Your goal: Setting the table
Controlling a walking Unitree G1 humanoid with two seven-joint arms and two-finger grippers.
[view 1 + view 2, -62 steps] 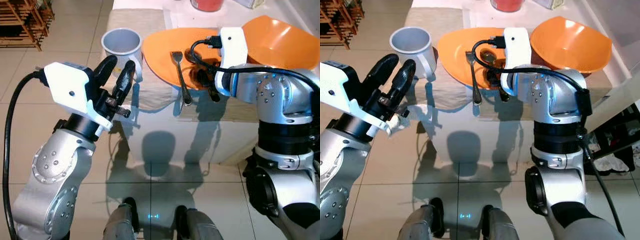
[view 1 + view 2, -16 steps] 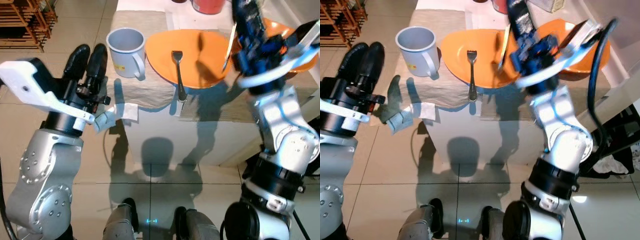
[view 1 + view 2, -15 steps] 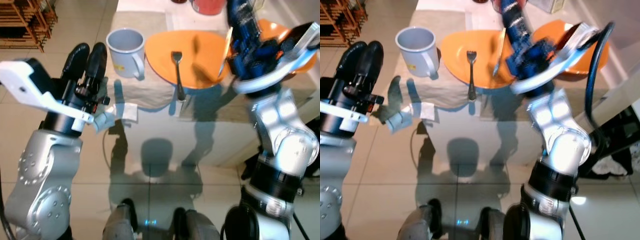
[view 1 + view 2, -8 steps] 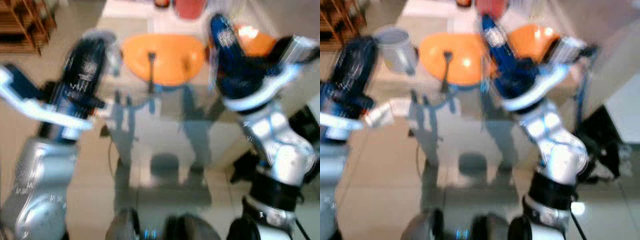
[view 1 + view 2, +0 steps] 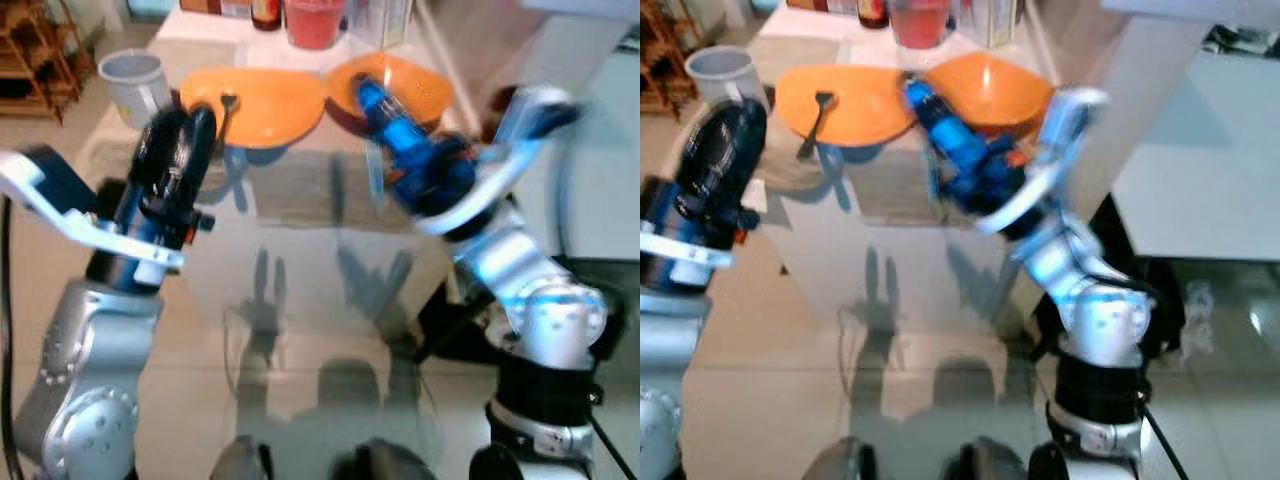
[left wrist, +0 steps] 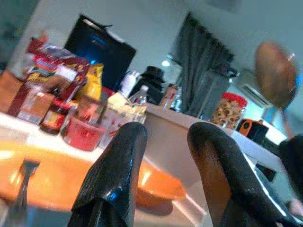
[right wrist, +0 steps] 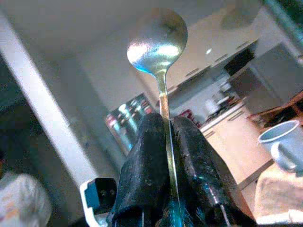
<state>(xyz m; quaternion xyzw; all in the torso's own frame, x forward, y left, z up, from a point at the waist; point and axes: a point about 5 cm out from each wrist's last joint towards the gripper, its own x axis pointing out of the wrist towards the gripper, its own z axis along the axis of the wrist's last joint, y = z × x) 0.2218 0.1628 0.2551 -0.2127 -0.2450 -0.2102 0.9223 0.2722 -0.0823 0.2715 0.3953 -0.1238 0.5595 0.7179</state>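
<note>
My right end effector (image 7: pixel 163 142) is clamped on a spoon (image 7: pixel 158 45) — its fingers pinch the handle, and the bowl stands up clear above the fingertips. In the blurred head views that arm is raised in front of the worktop (image 5: pixel 300 180). My left end effector (image 6: pixel 165 142) hangs with its fingers parted, holding nothing, near the worktop's front edge. On the worktop sit an orange plate (image 5: pixel 265 95) with a fork (image 5: pixel 226 105) lying on it, an orange bowl (image 5: pixel 420 85) just beside the plate, and a grey mug (image 5: pixel 132 80).
</note>
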